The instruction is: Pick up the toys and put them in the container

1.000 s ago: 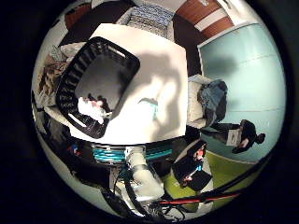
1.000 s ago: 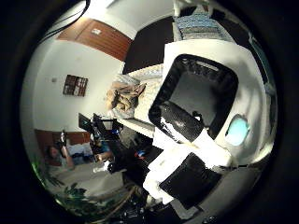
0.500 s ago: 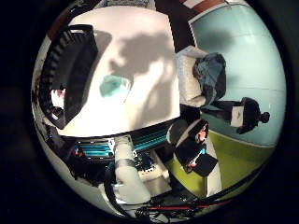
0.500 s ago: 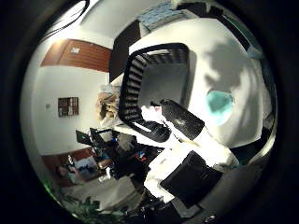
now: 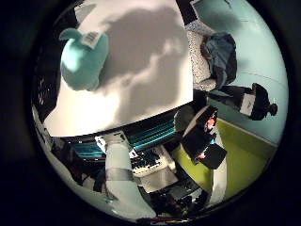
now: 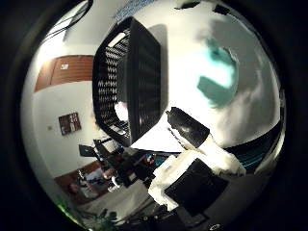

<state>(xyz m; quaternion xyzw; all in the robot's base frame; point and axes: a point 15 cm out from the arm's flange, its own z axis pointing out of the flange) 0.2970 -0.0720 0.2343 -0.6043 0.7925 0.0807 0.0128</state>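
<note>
Teal plush toy (image 5: 83,59): on white bench (image 5: 141,89), ungrasped. Black basket (image 6: 130,82): at bench edge. Hand (image 6: 192,159): above; finger state cannot be told. Step: approach. Next: descend, enclose toy.

White tabletop (image 5: 141,70) mostly bare: wide open surface between the teal plush toy (image 5: 83,59) and the far edges. The toy is the only object standing on the open stretch. Black slatted basket (image 6: 130,82) sits at one side of the tabletop, near the toy but apart from it, its walls rising as a barrier. Hand (image 6: 192,159) shows over the tabletop's near edge, beside the basket.
</note>
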